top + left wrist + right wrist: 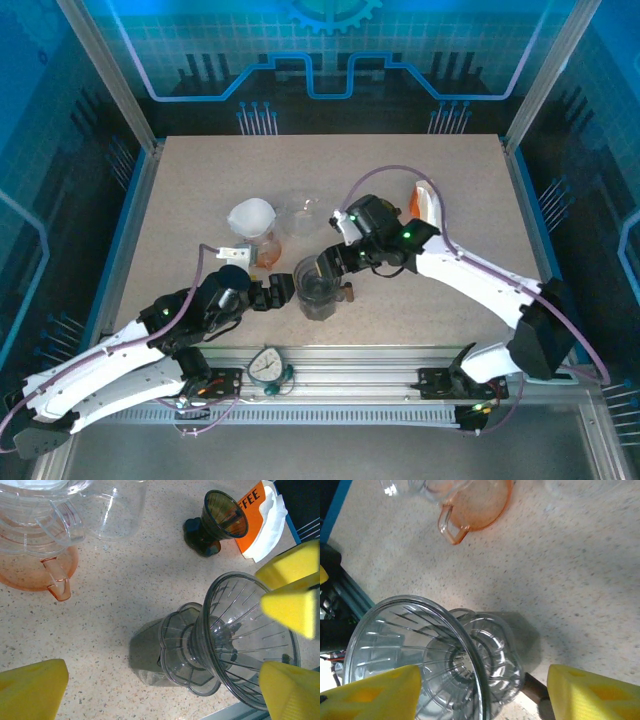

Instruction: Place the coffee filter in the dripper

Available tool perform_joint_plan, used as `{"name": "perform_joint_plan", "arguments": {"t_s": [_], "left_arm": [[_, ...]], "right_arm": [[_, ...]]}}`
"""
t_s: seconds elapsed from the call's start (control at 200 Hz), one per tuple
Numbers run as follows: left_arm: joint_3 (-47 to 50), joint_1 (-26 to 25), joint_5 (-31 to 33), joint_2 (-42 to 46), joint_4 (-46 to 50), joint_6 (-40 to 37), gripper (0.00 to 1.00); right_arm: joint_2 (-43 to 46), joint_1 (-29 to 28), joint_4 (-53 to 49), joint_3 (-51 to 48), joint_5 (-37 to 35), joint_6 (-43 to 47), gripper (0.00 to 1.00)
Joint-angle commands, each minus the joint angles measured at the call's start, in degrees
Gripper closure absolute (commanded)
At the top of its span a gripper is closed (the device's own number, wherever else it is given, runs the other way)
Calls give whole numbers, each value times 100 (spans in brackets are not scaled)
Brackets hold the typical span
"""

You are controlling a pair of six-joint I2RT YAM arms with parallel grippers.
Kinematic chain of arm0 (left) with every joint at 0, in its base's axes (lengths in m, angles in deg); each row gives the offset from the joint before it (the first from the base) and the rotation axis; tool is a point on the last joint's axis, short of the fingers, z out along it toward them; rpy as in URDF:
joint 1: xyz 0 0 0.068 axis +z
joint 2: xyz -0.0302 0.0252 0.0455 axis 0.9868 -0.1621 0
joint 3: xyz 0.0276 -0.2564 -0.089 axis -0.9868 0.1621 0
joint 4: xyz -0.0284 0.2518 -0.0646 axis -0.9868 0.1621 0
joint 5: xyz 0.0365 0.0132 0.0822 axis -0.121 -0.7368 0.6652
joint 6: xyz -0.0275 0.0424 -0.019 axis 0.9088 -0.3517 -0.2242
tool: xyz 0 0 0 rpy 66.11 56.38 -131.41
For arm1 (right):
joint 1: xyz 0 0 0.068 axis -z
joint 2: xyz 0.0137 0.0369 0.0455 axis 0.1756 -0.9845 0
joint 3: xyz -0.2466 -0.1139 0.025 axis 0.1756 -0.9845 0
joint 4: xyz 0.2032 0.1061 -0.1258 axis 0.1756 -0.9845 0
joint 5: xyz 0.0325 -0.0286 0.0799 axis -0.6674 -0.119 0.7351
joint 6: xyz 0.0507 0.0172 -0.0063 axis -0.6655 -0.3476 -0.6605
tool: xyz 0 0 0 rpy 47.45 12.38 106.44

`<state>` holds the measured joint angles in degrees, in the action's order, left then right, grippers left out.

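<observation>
A clear grey dripper (318,288) sits near the table's front edge, between both grippers. It stands upright, with its ribbed mouth (250,640) up and its flower-shaped base (495,665) below. My left gripper (160,692) is open wide beside it on the left (283,291). My right gripper (480,695) is also open, over it from the right (335,262). Its yellow fingers (290,607) hang at the dripper's rim. A white paper filter (252,214) sits in a clear cone at the back left. An orange filter pack (257,517) lies at the right (425,205).
An orange dripper (268,250) with a handle (57,582) stands behind my left gripper and shows in the right wrist view too (475,505). A clear cup (300,207) is behind it. A small dark brown dripper (220,522) stands beside the orange filter pack.
</observation>
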<state>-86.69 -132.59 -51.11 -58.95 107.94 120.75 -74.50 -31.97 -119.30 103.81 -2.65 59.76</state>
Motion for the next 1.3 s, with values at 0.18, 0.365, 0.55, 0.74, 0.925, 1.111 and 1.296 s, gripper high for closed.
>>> {"name": "perform_joint_plan", "arguments": {"t_s": [0.18,0.365,0.55,0.74,0.925,1.111,1.296], "left_arm": [[46,-29,120,46,-50,-66,1],[51,-29,118,9,-70,-33,1],[51,-29,114,-33,-42,20,1],[85,-21,127,-22,25,83,1],[139,-20,148,-29,-35,85,1],[121,-11,153,-109,-68,57,1],[130,-11,153,-103,-28,92,1]], "right_arm": [[850,1031,-7,-245,-1728,647,34],[501,2091,401,-415,-2221,943,45],[-203,2749,699,-197,-2305,1035,52],[-532,3157,792,-120,-2517,945,60],[-519,3569,1024,-316,-2295,844,62],[-884,3768,1039,-109,-1889,879,65],[-1155,3891,1003,42,-1915,796,71]]}}
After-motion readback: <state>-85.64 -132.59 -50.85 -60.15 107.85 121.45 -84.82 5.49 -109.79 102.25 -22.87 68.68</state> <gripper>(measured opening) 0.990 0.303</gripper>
